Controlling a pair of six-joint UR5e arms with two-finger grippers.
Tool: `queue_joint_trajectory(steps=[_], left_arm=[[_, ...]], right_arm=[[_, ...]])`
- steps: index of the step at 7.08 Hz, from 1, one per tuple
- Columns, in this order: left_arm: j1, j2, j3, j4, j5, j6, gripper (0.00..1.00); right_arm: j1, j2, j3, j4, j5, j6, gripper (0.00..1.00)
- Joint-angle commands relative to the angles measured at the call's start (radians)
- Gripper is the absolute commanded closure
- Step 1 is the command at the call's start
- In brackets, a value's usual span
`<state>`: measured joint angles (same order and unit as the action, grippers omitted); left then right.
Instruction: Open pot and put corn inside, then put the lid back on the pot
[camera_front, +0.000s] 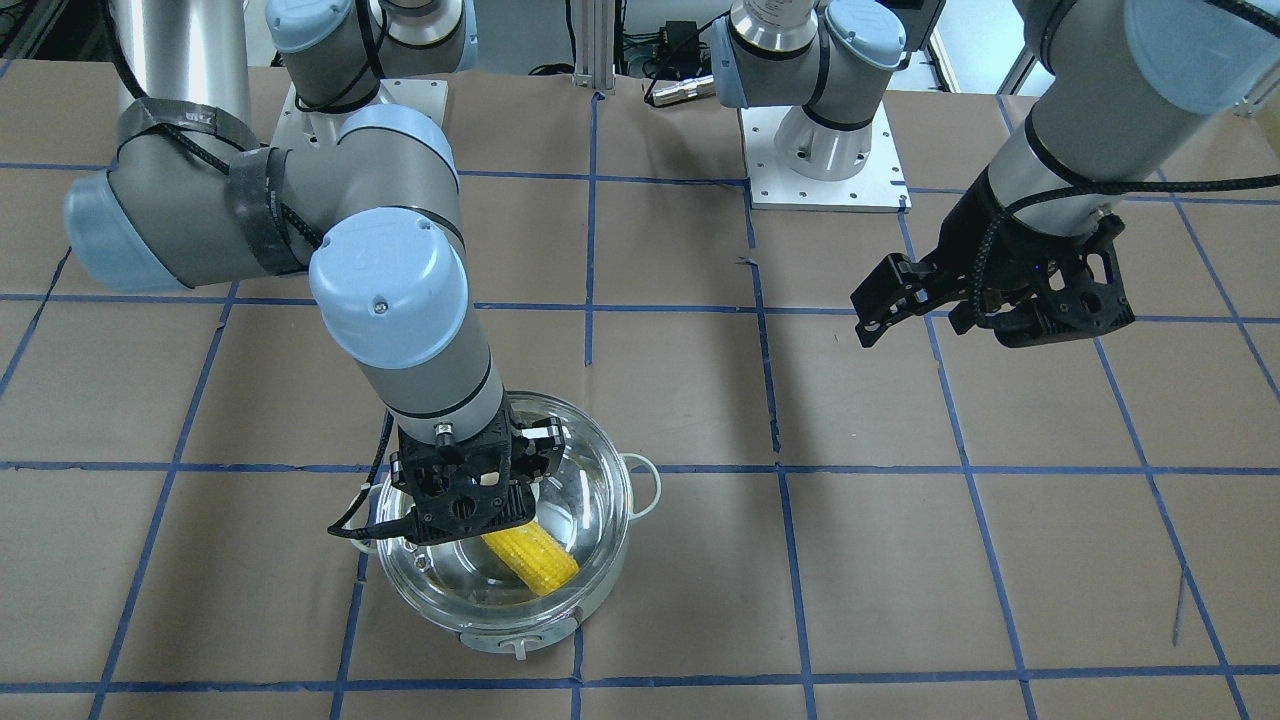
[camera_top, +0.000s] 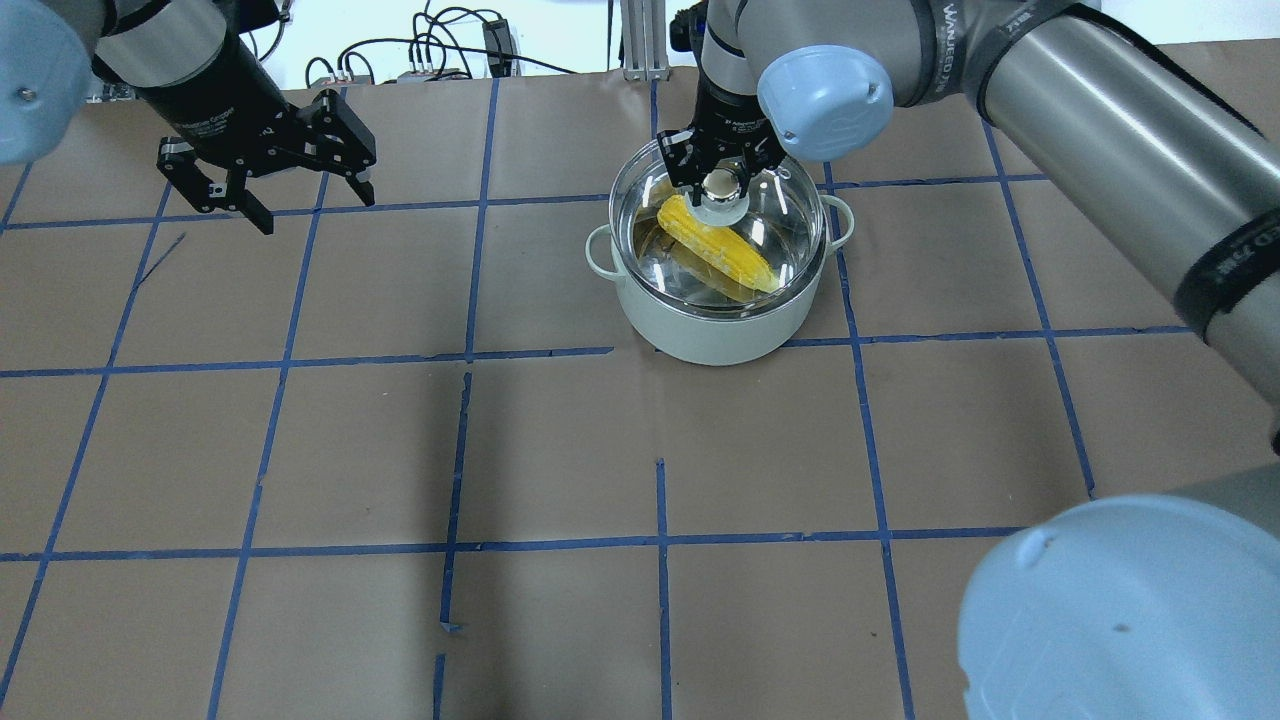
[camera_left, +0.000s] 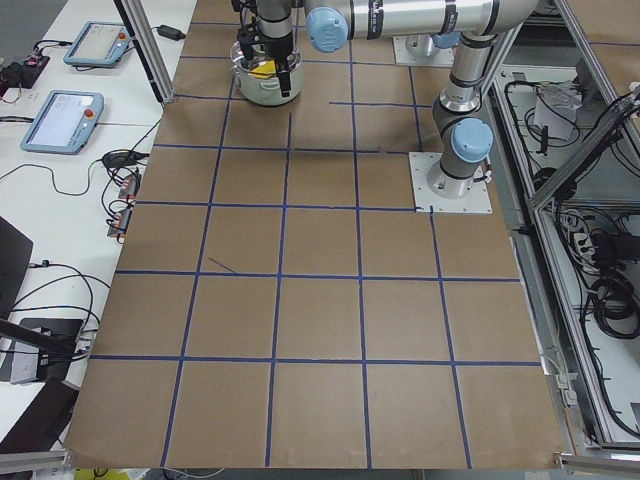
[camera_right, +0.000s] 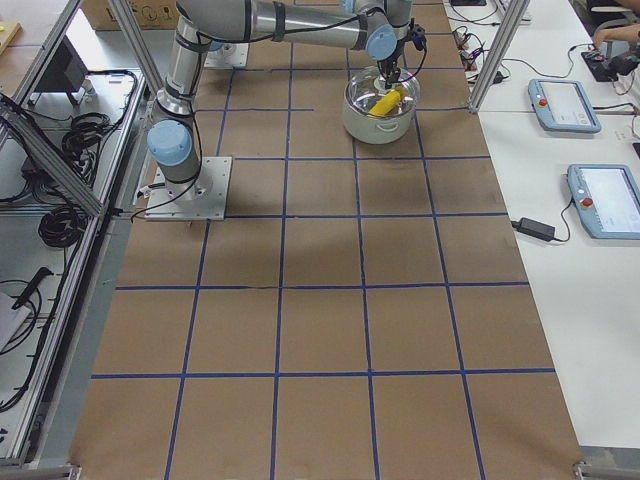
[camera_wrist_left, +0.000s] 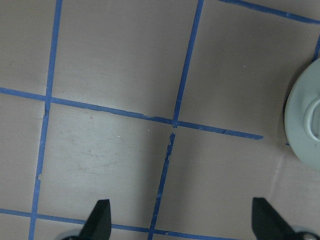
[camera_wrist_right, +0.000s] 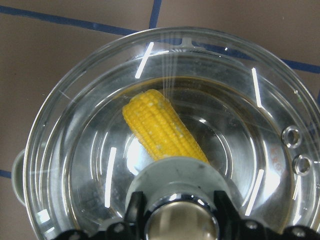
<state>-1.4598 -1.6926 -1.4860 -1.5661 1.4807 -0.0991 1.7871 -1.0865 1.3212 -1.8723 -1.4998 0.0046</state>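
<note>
The right gripper (camera_top: 722, 185) is clamped on the metal knob (camera_wrist_right: 181, 225) of the glass lid (camera_top: 785, 215), which lies over the pot (camera_top: 710, 335) at the far side of the table (camera_top: 560, 450), right of centre. I cannot tell whether it is fully seated. The corn (camera_top: 718, 250) lies inside, visible through the glass.

The lid is probably rigid, fairly heavy, smooth and breakable. Its rim offers no hold, so the knob is the place to grip it. The polished knob could slip, which calls for a centred, firm grip and a level, gentle set-down.

The left gripper (camera_top: 315, 210) hovers spread wide and empty, far left.
</note>
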Motion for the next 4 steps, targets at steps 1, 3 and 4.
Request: queue_joint_trajectory(steps=[1,3,4], left_arm=[[-0.001,-0.001,-0.003,0.000,-0.002,0.001,0.00],[-0.001,-0.001,-0.005,0.000,-0.002,0.002,0.00],[-0.001,-0.001,-0.005,0.000,-0.002,0.003,0.00]], right_arm=[[0.000,-0.006,0.004,0.007,0.000,-0.003,0.79],[0.000,-0.006,0.009,0.007,0.000,-0.005,0.79],[0.000,-0.004,0.007,0.007,0.000,-0.005,0.79]])
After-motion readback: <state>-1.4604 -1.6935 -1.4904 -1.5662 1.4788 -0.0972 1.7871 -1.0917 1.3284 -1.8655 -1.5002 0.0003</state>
